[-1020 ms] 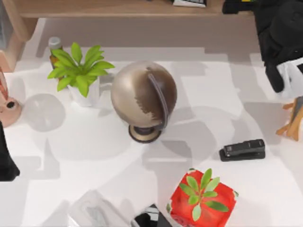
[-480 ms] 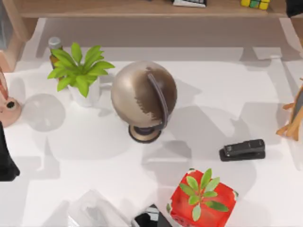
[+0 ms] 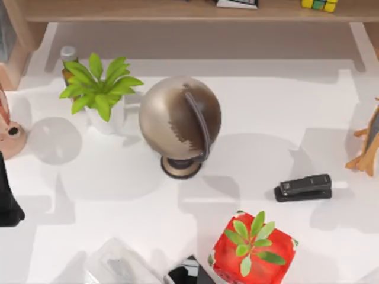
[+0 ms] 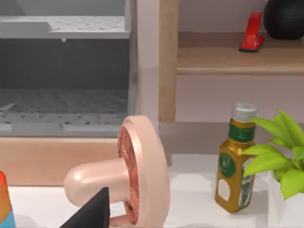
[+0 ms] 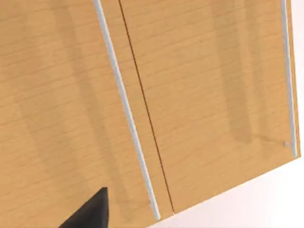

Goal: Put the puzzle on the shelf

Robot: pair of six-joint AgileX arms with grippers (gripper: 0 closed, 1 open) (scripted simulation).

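Observation:
The puzzle, a small cube of yellow and green tiles, rests on the shelf, the light-brown board along the far edge, near its right end. No gripper is near it. My left arm is parked at the table's left edge. In the left wrist view the shelf runs behind a bottle. A dark part of my right gripper shows against light wooden panels.
A globe stands mid-table, with a green plant and a bottle to its left. A black stapler and a red plant pot sit front right. A wooden figure stands at the right edge.
My right arm has pulled away from the shelf's right end and left the top view. The puzzle, covered by it a second ago, now lies uncovered on the shelf.

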